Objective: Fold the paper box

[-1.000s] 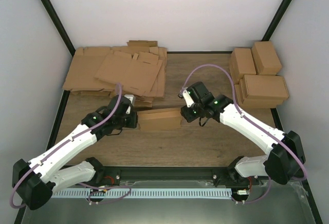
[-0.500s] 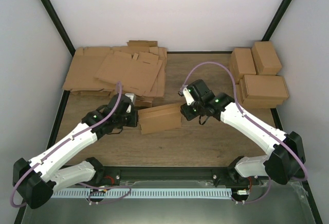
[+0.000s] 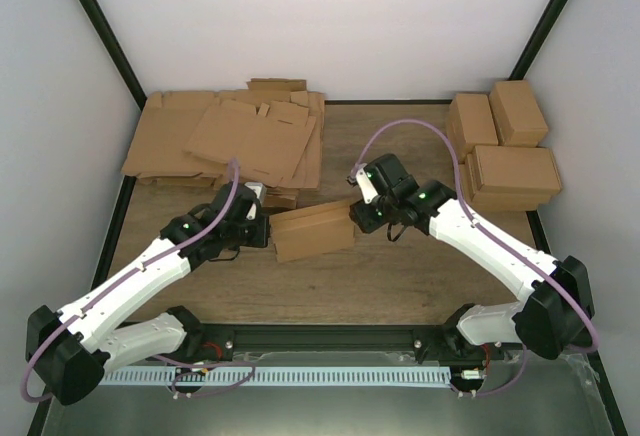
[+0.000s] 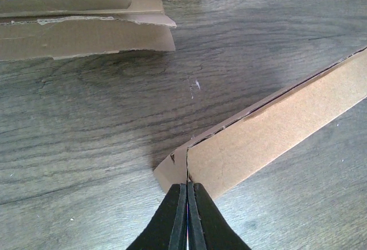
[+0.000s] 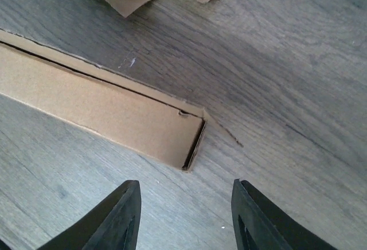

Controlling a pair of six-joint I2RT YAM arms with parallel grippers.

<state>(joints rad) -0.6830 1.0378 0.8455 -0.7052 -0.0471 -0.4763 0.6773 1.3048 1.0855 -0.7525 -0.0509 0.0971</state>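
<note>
The paper box (image 3: 313, 231) is a shallow brown closed cardboard box, lying slightly skewed on the wooden table between my two arms. My left gripper (image 3: 268, 234) is shut. In the left wrist view its tips (image 4: 187, 188) press against the box's left corner (image 4: 269, 132); I see no cardboard between the pads. My right gripper (image 3: 357, 218) is open and empty. In the right wrist view (image 5: 183, 195) it hovers just short of the box's right end (image 5: 114, 112), where a narrow gap shows at the end wall.
A thick heap of flat notched cardboard sheets (image 3: 230, 141) lies at the back left, close behind the box; its edges show in the left wrist view (image 4: 86, 32). Several folded boxes (image 3: 505, 151) are stacked at the back right. Black frame posts stand at both sides.
The box has turned slightly, its right end swinging toward the back. The right gripper has drawn a little away from the box's right end. The left gripper stays at the left corner.
</note>
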